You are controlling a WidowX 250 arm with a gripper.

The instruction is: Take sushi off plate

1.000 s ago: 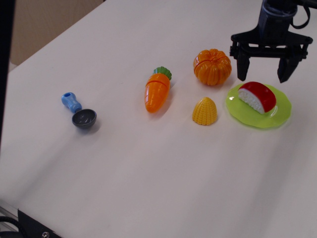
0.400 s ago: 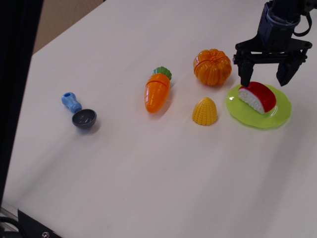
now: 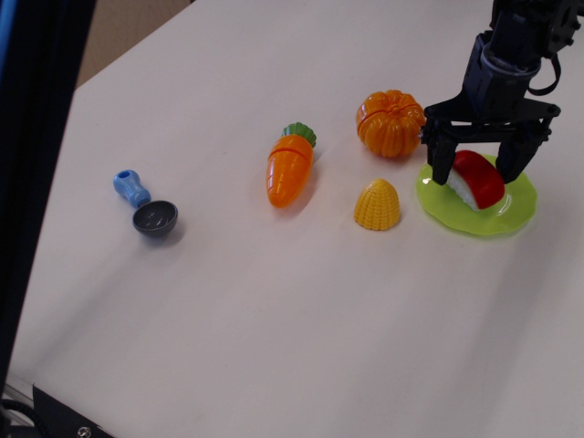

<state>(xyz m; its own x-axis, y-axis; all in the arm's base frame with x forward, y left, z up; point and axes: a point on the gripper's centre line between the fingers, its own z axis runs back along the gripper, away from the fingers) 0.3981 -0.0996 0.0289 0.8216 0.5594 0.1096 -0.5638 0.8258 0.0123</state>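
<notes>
Your sushi (image 3: 475,179) lies on the plate (image 3: 493,217), toward its back half, red top up and white rice base facing you at the lower left. It looks like a light, hard plastic toy: stiff, unlikely to deform, but the glossy red cap will probably be slippery, so take it low across the textured rice sides, not on the cap. The gripper (image 3: 478,170) straddles it with jaws spread, one finger at each end; from this angle you cannot tell whether either finger touches it, though nothing looks clamped. The plate itself seems light and slick, so expect it to slide or lift if a fingertip catches its rim. Just behind the plate's left edge sits the pumpkin (image 3: 391,122), near the left finger; the corn (image 3: 377,204) stands just beside the plate, with the carrot (image 3: 290,168) farther left.
</notes>
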